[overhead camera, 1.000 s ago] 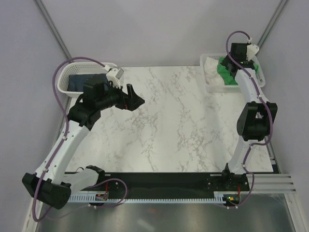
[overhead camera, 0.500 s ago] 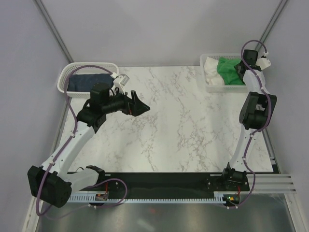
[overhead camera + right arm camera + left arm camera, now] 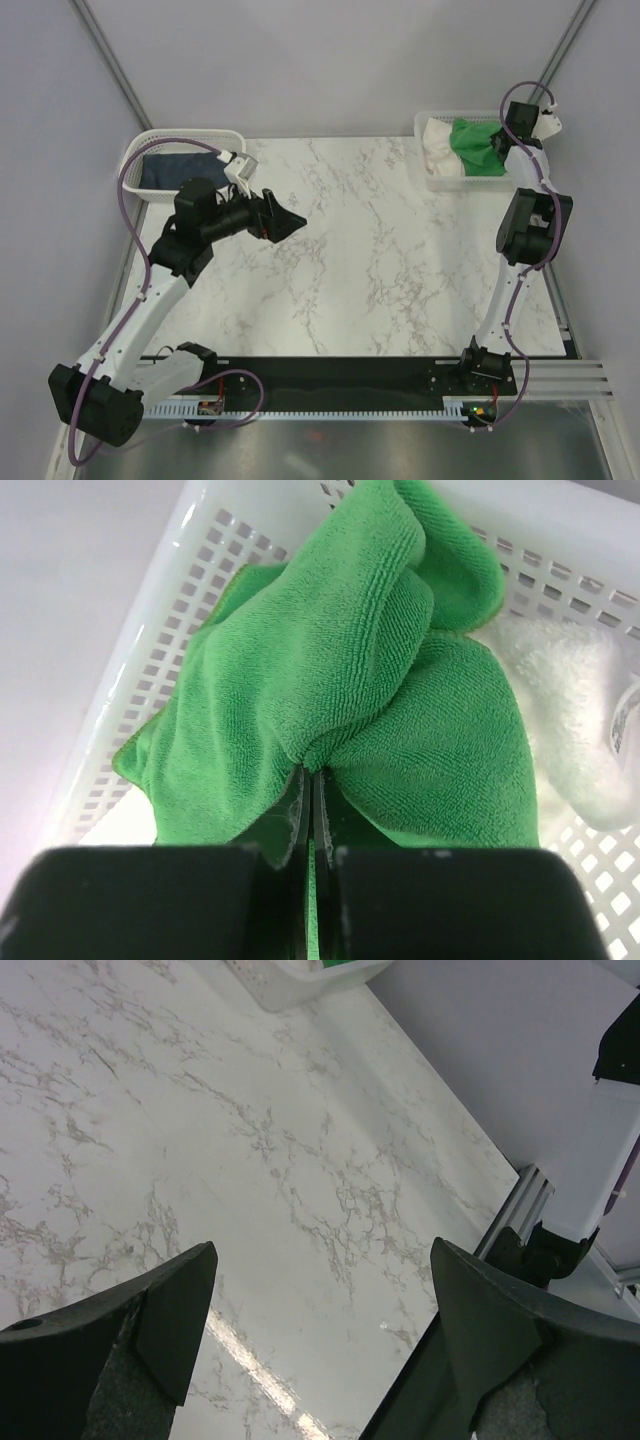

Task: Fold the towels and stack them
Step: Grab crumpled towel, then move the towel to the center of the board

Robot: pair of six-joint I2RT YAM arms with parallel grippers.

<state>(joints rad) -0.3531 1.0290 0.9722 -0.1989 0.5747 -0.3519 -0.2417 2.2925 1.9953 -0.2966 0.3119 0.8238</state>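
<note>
Over in the far right corner of the desk [image 3: 380, 260], the right basket [image 3: 432, 184], white plastic mesh, holds two towels. The white towel [image 3: 437, 140] fills its left side and the green towel [image 3: 470, 150] lies bunched beside it, partly over it. The right pincer [image 3: 310, 780] reaches into this basket, its jaws pinched tight on a raised fold of the green towel. In the far left corner, the left basket [image 3: 185, 133] holds the navy towel [image 3: 175, 172], lying flat inside. The left pincer [image 3: 322, 1250] hangs over bare desk just right of that basket, jaws spread wide, gripping nothing.
</note>
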